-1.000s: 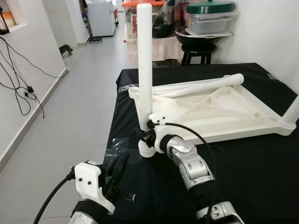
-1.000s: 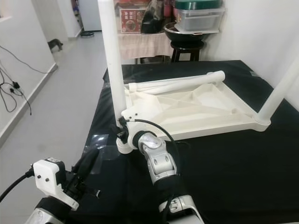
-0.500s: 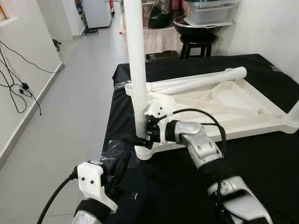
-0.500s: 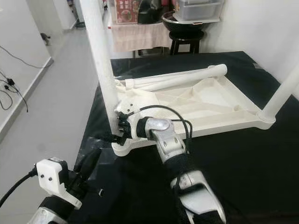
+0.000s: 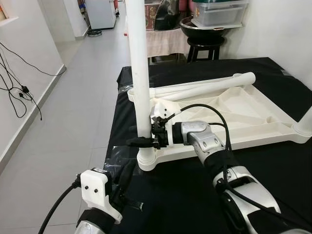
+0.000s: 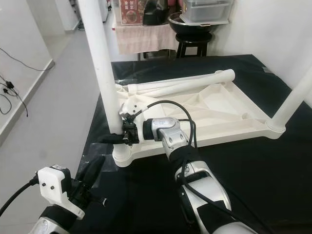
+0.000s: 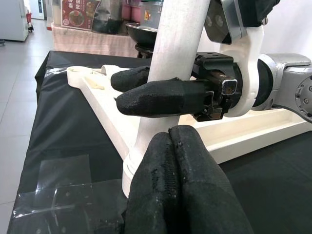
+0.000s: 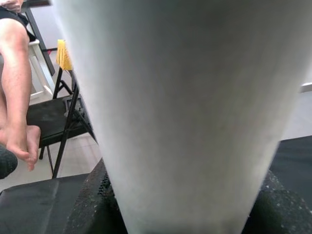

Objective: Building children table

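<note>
A white children's table [image 5: 253, 114] lies upside down on a black-covered worktop. One white leg [image 5: 139, 73] stands upright in the near left corner socket [image 5: 146, 159]. My right gripper [image 5: 140, 142] is shut on this leg just above the socket, one black finger [image 7: 161, 96] on each side of it. That leg looms close in the right wrist view [image 8: 180, 97]. A second leg [image 5: 305, 121] stands at the right corner, and a loose leg [image 5: 204, 87] lies across the underside. My left gripper [image 7: 174, 139] is held level near the worktop's front left corner, shut and holding nothing.
The worktop's left edge drops to open tiled floor [image 5: 73, 112]. Cables [image 5: 19, 87] hang on the left wall. A stool with a black bowl [image 5: 204, 29] stands behind. A clear tape patch [image 5: 117, 158] lies by the socket. A person's bare legs [image 8: 14, 97] rest beside a black folding chair.
The head view has moved closer. My right arm has swung round so its fingers now reach leftward across the leg's base. The left gripper has stayed put.
</note>
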You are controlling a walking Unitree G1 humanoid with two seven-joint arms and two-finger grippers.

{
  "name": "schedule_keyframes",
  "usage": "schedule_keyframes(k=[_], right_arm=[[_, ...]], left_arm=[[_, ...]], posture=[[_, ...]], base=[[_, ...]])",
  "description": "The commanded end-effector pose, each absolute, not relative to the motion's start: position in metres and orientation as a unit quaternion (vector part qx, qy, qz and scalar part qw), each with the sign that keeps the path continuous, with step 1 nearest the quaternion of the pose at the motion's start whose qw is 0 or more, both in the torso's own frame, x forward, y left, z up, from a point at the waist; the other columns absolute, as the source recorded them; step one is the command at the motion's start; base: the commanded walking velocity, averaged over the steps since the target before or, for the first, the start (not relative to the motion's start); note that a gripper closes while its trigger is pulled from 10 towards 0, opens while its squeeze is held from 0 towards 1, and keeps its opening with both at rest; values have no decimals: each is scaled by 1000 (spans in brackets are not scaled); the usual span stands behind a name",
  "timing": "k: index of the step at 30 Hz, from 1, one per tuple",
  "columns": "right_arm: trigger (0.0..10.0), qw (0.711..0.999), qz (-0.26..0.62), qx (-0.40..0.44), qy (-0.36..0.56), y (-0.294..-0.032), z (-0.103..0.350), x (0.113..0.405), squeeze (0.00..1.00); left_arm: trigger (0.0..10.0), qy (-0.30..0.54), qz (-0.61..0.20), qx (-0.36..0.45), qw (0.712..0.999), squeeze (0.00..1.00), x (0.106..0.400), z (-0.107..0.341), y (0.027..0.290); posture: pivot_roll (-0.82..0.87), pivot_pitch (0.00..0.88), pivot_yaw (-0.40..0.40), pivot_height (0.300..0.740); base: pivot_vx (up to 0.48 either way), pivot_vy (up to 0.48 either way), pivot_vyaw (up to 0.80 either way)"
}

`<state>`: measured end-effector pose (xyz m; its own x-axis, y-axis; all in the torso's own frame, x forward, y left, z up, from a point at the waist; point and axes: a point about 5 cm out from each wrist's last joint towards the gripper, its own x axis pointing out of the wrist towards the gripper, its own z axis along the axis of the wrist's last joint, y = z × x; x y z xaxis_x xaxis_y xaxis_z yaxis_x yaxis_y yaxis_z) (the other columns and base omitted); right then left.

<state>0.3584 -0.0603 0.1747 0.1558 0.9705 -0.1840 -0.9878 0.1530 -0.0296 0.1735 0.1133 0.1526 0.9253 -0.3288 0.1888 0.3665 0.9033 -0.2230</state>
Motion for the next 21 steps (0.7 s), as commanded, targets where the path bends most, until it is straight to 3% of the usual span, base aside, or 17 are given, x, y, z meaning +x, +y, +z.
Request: schedule_keyframes(k=[1,3,5,6,7,8,9,12,18,19,21], right_arm=[[0,758,645,-62,82,-64,163,356,0],[0,771,628,-66,83,-70,159,357,0],[0,823,555,-64,99,-79,147,356,0],[0,823,555,-64,99,-79,147,356,0],[0,966,238,24,103,-91,130,357,0],[0,966,238,24,103,-91,130,357,0],[0,982,143,47,115,-99,124,354,0],[0,955,281,-15,96,-81,127,329,0],[0,942,310,-32,128,-79,120,339,0],[10000,944,300,-45,131,-76,122,337,0],[10000,942,304,-39,133,-72,124,335,0]], left_arm=[[10000,-64,-176,-122,975,0,173,149,113],[10000,-64,-177,-124,974,0,172,148,112],[10000,-62,-178,-125,974,0,171,148,112],[10000,-62,-178,-125,974,0,171,148,112],[10000,-62,-178,-126,974,0,171,148,114],[10000,-62,-178,-126,974,0,171,148,114],[10000,-63,-178,-126,974,0,172,149,114],[10000,-60,-178,-130,974,0,176,145,117],[10000,-64,-184,-132,972,0,180,145,115],[10000,-67,-179,-132,973,0,180,145,115],[10000,-69,-174,-132,974,0,181,146,115]], posture=[[4,18,29,740],[-6,22,27,740],[-12,24,9,740],[-12,24,9,740],[-22,21,9,740],[-22,21,9,740],[-19,27,9,740],[-64,0,43,740],[-36,0,19,740],[-32,0,13,740],[-31,0,11,740]], base=[[0,0,0],[0,0,0],[0,0,0],[0,0,0],[0,0,0],[0,0,0],[0,0,0],[0,0,0],[0,0,0],[0,0,0],[0,0,0]])
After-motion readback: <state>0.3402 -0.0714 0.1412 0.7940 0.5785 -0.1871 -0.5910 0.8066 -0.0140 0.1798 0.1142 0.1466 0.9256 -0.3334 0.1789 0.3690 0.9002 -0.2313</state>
